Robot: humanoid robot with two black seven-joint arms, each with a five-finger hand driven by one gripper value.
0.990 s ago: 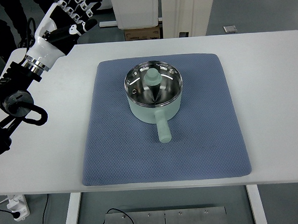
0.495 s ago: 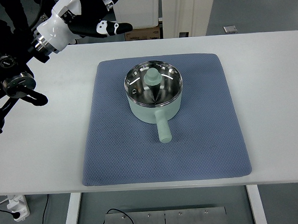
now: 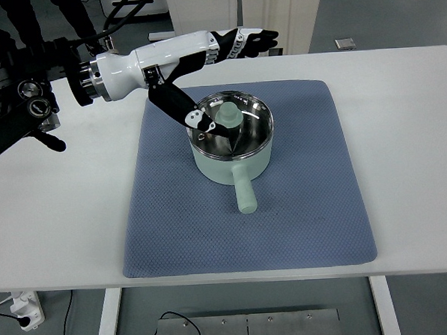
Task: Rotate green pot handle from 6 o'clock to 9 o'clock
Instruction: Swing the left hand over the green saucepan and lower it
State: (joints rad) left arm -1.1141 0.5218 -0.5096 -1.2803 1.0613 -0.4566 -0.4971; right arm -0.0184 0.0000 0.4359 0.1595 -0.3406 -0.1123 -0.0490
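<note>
A pale green pot (image 3: 231,144) stood on a blue quilted mat (image 3: 308,200), a little toward the far side of the mat's middle. The mat lay flat on a white table (image 3: 409,128). The pot carried a glass lid with a metal rim (image 3: 259,126), and a pale green knob (image 3: 229,114) rose from the middle of the lid. The pot handle (image 3: 243,190) pointed toward the near edge of the table, slightly to the right, so it was about at the 6 o'clock position.

The left arm (image 3: 139,67) came in from the left edge of the picture and reached across the far part of the table. The left hand (image 3: 217,51) was stretched out flat above the far edge of the mat, beyond the pot. Its fingers (image 3: 258,39) were extended straight to the right and held nothing. The thumb (image 3: 183,109) pointed down and toward the pot, and its tip was at the middle of the lid, just in front of the knob; I could not tell whether it touched the lid or was only above it. The hand was not around the handle.

Dark robot parts and cables (image 3: 18,111) showed at the left edge. The right arm was not in the picture.
</note>
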